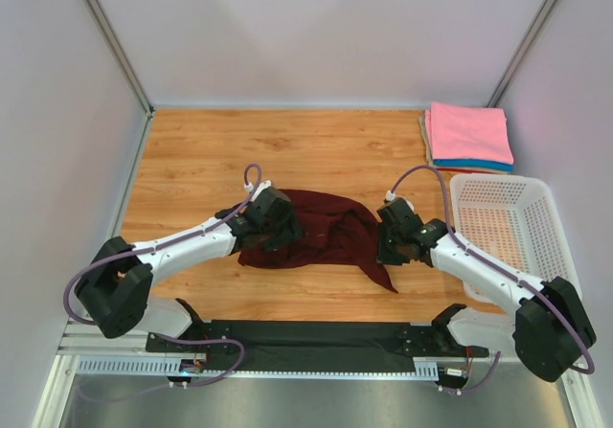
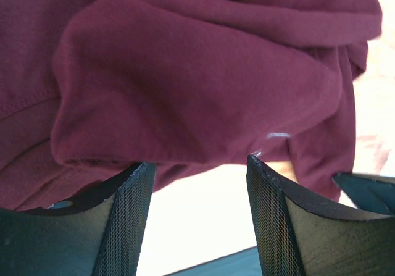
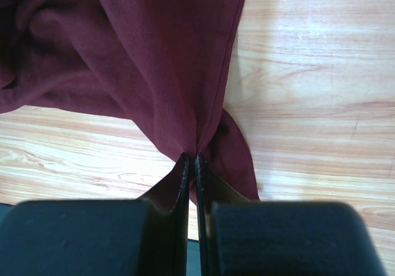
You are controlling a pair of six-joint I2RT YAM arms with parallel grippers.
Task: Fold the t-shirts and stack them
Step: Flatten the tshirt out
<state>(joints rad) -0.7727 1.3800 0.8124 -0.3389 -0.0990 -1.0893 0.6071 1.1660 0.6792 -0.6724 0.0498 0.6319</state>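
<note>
A crumpled maroon t-shirt point(image 1: 316, 227) lies bunched in the middle of the wooden worktop point(image 1: 211, 150), toward its near edge, between the two arms. Your left end effector point(image 2: 200, 171) is released: its jaws stand apart with a puffed fold of cloth just beyond the tips and nothing between them. Your right end effector point(image 3: 191, 162) is clenched on a narrow pinch of the shirt's trailing right edge, the cloth fanning out from its tips. That pinch looks thin, so a sharp pull may slip it free. Pulling with one side only would likely drag the shirt in a heap instead of spreading it. Closing the left jaws on the puffed fold risks catching several layers at once. The white basket point(image 1: 498, 227) sits along the right edge, just beside your right arm, so a swing that way could strike it. The folded t-shirts point(image 1: 467, 133) sit stacked in the far right corner. Bare wood shows toward the far and left edges, which gives you room to spread.
</note>
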